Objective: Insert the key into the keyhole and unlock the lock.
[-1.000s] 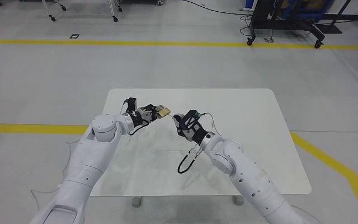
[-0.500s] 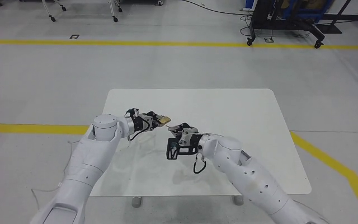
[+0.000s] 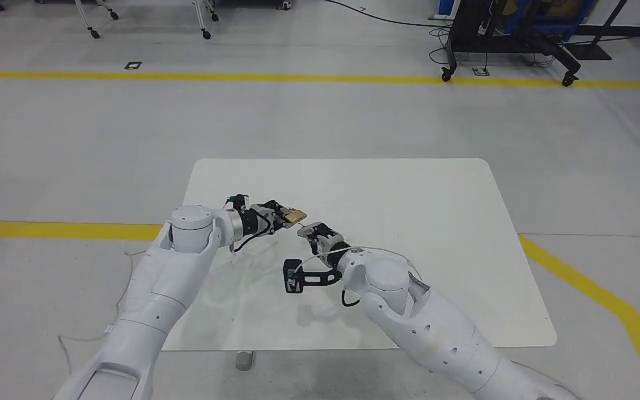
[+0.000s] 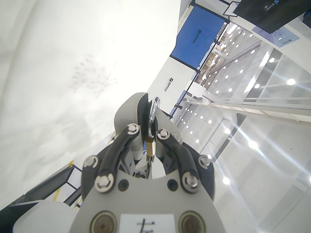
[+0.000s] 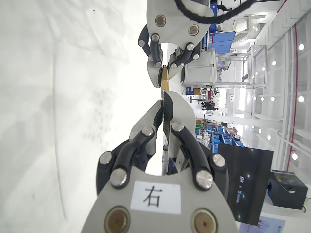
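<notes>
padlock [image 3: 292,213] pinched in the left gripper [image 3: 281,216], held above the white table [image 3: 450,200], nearer its left side. in the right wrist view the brass body [image 5: 166,80] sticks out past the left gripper [image 5: 165,76], free end pointing at the right gripper [image 5: 164,103]. left wrist view: brass [image 4: 151,147] seated deep between the closed fingers [image 4: 139,112]. right gripper [image 3: 311,233] sits just beside the lock's free end, tips touching it or nearly so. its ribbed pads [image 5: 167,112] are pressed together, presumably on the key. blade hidden between pads and lock, so cannot tell if it has entered the keyhole. judged stage: lining up or starting insertion; turning not yet done. risks: both holds are thin edge-on pinches, so any angle error between blade and keyhole could make the key pivot in the pads or skid off the lock face. pushing hard could slide the lock back through the left fingers. twisting before the blade is fully seated would likely jam it or rotate the whole lock instead of the cylinder. a dropped key would fall to the table.
</notes>
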### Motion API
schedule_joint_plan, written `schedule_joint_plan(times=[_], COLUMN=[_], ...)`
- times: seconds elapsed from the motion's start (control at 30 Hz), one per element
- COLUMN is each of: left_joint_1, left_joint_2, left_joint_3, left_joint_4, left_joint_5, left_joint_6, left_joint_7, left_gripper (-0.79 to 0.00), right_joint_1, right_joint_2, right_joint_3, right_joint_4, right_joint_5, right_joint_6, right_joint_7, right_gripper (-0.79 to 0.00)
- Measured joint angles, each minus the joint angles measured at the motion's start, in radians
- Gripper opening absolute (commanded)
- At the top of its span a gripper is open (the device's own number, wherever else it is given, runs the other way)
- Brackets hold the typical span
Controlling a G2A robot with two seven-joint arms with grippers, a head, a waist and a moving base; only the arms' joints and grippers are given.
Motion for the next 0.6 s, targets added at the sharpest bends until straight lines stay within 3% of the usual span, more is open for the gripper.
schedule_joint_plan(times=[0.6], left_joint_1=[-0.002], left_joint_2=[0.001], left_joint_3=[0.002], left_joint_4=[0.003], left_joint_5=[-0.004], left_joint_6=[0.001], left_joint_7=[0.012], left_gripper=[-0.785], right_joint_1=[0.009], right_joint_2=[-0.029], right_joint_3=[-0.007], right_joint_4=[0.025], right_joint_5=[-0.043], right_joint_6=[0.028], right_joint_7=[0.053], right_gripper=[-0.785])
